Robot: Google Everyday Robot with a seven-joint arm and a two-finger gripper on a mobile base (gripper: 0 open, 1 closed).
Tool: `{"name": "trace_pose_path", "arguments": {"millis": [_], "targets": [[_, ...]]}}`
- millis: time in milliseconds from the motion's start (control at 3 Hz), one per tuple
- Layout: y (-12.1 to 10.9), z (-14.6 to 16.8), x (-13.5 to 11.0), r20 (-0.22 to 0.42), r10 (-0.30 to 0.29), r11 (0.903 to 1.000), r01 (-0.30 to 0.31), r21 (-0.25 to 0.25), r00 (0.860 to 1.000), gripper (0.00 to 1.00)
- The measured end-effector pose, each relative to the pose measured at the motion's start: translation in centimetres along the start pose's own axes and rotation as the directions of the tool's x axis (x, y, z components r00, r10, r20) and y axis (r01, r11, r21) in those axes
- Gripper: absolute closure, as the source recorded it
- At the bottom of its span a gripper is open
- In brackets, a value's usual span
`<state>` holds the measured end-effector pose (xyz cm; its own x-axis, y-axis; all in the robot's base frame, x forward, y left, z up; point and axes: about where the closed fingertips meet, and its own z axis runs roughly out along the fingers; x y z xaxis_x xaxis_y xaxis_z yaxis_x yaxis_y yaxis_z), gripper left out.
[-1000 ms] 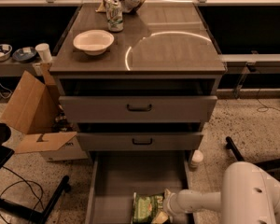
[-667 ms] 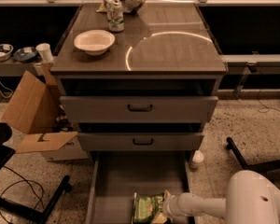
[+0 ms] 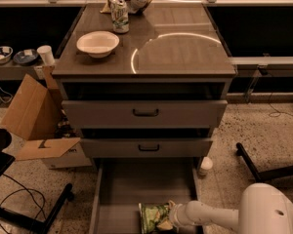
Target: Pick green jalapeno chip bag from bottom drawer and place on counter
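Camera view, from the left: the cardboard box [image 3: 31, 111] on the floor, and the white bowl [image 3: 97, 43] and soda can [image 3: 119, 14] on the counter [image 3: 185, 52], sit just as they did a second ago. The bottom drawer [image 3: 122, 194] stands pulled out. The green jalapeno chip bag [image 3: 154, 217] lies on the drawer floor near the front, a little right of middle. It is in the same spot as before and has not been lifted.

My gripper [image 3: 173, 215] is against the bag's right edge and has barely shifted. My white arm [image 3: 210, 213] and the casing behind it have sunk slightly lower and to the right. I judge that I am still working on the grasp, with the lift and the carry to the counter yet to come.

My gripper is about half open and still closing on the bag, though its tip merges with the crumpled foil. The bag's lower end and the drawer's front are cut off at the bottom edge, and my arm runs out of view at the right corner.
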<state>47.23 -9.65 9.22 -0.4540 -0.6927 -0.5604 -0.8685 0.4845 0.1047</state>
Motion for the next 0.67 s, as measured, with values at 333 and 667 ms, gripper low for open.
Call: {"name": "trace_pose_path", "arguments": {"millis": [333,667], "targets": [[0.00,0.00,0.00,0.000,0.000,1.0000,0.000,0.000,1.000,0.69],[0.06,-0.46,-0.32,0.000,0.000,1.0000,0.000,0.000,1.000,0.93]]}}
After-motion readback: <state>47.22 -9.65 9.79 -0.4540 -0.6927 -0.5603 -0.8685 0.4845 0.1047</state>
